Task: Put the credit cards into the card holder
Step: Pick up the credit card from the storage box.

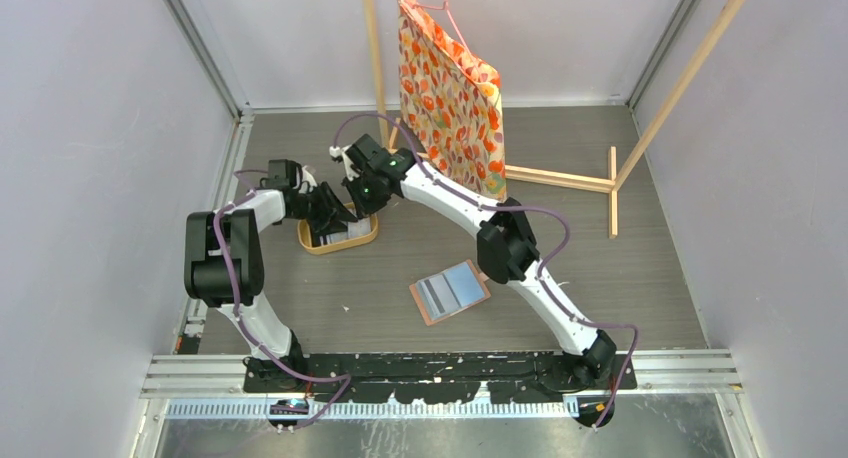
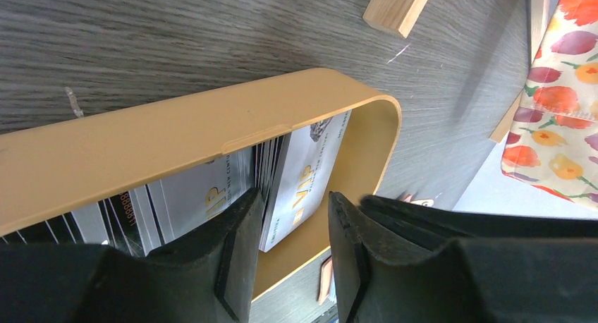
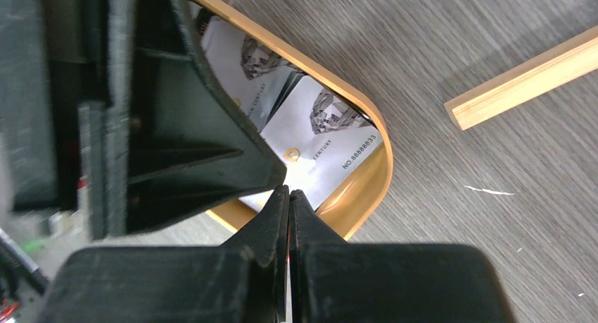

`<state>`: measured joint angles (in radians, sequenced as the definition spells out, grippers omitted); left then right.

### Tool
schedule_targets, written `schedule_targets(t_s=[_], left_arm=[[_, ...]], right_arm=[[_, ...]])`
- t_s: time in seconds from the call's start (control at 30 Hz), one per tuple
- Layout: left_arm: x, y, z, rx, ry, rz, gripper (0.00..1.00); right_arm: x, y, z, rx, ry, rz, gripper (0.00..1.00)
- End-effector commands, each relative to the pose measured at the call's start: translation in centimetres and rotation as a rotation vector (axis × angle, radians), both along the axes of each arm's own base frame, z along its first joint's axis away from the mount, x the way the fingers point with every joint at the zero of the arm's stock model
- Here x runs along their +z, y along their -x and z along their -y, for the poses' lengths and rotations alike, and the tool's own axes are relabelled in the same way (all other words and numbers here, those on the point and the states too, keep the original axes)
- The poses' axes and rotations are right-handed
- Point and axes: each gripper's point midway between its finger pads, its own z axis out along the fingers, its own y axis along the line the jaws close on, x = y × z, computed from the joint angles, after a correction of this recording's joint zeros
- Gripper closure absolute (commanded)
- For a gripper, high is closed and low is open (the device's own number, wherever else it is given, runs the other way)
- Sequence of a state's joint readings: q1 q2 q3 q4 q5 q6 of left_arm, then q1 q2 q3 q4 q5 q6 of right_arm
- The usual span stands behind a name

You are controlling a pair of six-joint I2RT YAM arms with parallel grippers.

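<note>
Okay: both arms reach to the yellow-rimmed tray (image 1: 340,249), left of centre in the top view. The credit cards (image 2: 303,175) are all in that tray, packed on edge and leaning. The ones that show are white, with VIP print, a diamond picture and a number; dark edges show at lower left of the left wrist view.

The left gripper (image 2: 295,199) sits at the bottom of its own view, over the near side of the tray. Its jaws stand apart. The left finger is against the card stack and a white VIP card lies across the gap. I cannot tell whether the fingers press on that card or on anything else.

The right gripper (image 3: 288,190) is at lower centre of its view, jaws closed tight together. The tips are right at the lower edge of a white card, over the rounded end of the tray. I cannot tell whether a card is pinched between them. The big dark shape filling the left of that view is the left arm's gripper, just beside it.

The card holder (image 1: 450,291) lies open and flat on the grey wood-grain table (image 1: 620,268), grey-blue inside facing up. It is below and right of the tray, well apart from both grippers.

A floral cloth hangs at upper centre. A wooden frame (image 1: 560,178) is to its right.
</note>
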<state>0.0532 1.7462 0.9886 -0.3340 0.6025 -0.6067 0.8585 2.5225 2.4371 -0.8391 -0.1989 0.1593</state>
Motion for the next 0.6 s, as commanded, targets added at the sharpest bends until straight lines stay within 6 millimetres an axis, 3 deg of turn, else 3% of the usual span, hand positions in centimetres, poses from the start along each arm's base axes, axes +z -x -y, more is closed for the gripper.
schedule_targets(t_s=[0.0,0.3,0.57], left_arm=[[2.1,-0.9,0.6,-0.008,0.055,0.079,0.60],[3.0,-0.9,1.2,-0.019,0.098,0.117,0.62],[4.0,-1.2,2.2,-0.044,0.178,0.163,0.63]], right_arm=[[-0.4,-2.0,0.3,-0.067,0.067,0.111,0.98],[-2.2,-2.6,1.4,-0.090,0.143,0.146,0.98],[-2.8,-1.5,0.9,-0.040,0.122,0.094,0.97]])
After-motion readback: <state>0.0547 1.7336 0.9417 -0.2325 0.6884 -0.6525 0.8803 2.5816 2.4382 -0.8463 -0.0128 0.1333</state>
